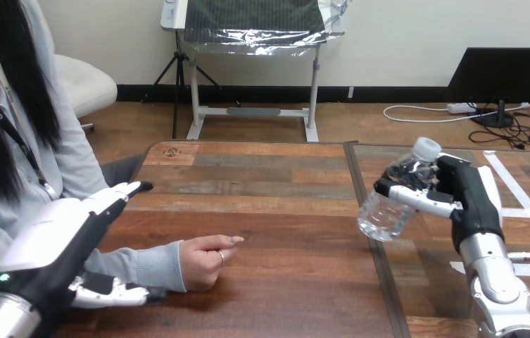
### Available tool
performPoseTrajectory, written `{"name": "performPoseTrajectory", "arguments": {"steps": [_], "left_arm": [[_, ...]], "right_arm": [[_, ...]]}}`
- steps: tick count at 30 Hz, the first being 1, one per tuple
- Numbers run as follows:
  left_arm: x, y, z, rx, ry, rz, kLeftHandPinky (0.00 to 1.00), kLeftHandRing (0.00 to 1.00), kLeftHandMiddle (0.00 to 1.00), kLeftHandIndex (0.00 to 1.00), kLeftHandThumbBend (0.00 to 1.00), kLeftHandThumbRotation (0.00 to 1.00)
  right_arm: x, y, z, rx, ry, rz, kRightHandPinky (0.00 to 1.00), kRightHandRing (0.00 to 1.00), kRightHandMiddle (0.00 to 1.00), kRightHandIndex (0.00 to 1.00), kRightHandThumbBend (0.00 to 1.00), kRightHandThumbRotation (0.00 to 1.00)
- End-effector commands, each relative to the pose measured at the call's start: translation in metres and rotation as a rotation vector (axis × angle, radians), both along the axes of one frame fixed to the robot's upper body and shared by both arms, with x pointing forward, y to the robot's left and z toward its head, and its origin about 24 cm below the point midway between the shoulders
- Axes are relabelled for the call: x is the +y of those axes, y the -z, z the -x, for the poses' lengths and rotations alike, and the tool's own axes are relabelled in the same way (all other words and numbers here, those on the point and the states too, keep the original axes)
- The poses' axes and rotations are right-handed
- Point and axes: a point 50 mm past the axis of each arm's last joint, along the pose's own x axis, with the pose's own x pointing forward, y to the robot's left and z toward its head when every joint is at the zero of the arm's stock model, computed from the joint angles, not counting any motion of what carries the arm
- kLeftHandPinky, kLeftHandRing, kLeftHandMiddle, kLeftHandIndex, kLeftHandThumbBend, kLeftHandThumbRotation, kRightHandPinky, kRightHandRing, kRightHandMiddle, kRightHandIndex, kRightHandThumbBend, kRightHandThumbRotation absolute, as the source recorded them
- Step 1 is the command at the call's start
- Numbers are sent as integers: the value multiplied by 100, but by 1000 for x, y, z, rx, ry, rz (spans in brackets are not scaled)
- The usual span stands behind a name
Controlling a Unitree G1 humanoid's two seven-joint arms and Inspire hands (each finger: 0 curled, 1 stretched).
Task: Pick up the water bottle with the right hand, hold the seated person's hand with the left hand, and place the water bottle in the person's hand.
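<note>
Lab-like workroom — tape-marked wooden table (276, 184), monitor (505, 74), loose floor cables (529, 128)

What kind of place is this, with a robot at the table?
Probably a robot test lab: the robot's right hand grips a water bottle over a wooden table marked with white tape, and a person's hand rests on it.

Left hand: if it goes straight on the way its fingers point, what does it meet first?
Probably nothing: the left hand points up-right over bare table, passing beyond the person's hand. Depth is unclear.
</note>
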Motion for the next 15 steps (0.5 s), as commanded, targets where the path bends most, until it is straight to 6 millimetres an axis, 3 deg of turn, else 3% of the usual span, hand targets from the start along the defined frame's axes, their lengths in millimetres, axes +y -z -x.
{"name": "performPoseTrajectory", "arguments": {"steps": [1,15], "left_arm": [[-3,-24,-18,-58,65,-85,84,91,91,89,100,30],[5,-26,-28,-10,81,-178,81,87,87,85,100,28]], "right_arm": [[16,-57,-32,-239,-67,7,33,39,48,48,79,0],[21,-61,-31,-279,-123,-26,33,40,49,46,80,0]]}}
